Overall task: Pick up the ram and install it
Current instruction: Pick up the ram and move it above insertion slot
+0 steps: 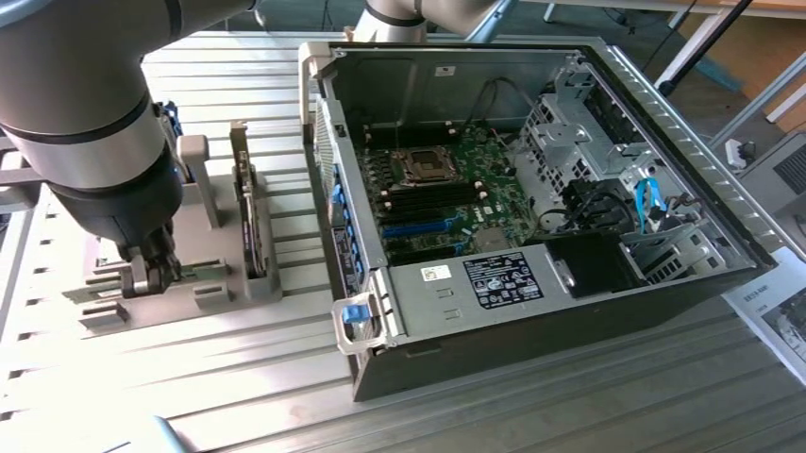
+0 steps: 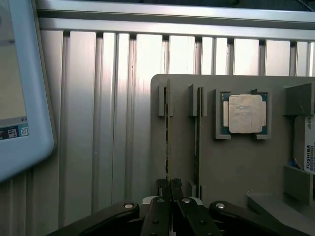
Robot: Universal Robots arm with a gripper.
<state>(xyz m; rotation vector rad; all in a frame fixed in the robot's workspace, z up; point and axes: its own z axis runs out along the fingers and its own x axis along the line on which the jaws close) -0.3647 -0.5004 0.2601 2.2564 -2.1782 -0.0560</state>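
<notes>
The two black metal fingers (image 2: 158,214) of the gripper (image 2: 170,189) are pressed together, clamped on the near end of the ram (image 2: 168,128), a long thin circuit-board stick seen edge-on. The ram stands on edge in a narrow slot of the flat grey plastic holder tray (image 2: 236,167). Colour and chips cannot be made out from this angle.

A second thin board stick (image 2: 198,132) is seated in the parallel slot just beside the ram, not touched by the gripper. Further along the tray, a square silver processor chip (image 2: 244,114) on a green base lies flat in its own framed recess. Past it, a silver hard drive with a white label (image 2: 306,147) is cut off by the frame edge.

In the exterior view the gripper (image 1: 149,276) is lowered onto the holder tray (image 1: 189,294) beneath the grey and silver robot arm (image 1: 89,123). An expansion card (image 1: 256,222) stands upright in the same tray. The tray rests on the ribbed aluminium table (image 1: 252,377).

The open grey metal computer case (image 1: 529,311) lies on its side to the exterior view's right of the tray, well apart from the gripper. The green motherboard (image 1: 441,189) is exposed inside it.

A light-blue framed screen (image 2: 34,123) sits at the table edge in the wrist view.
</notes>
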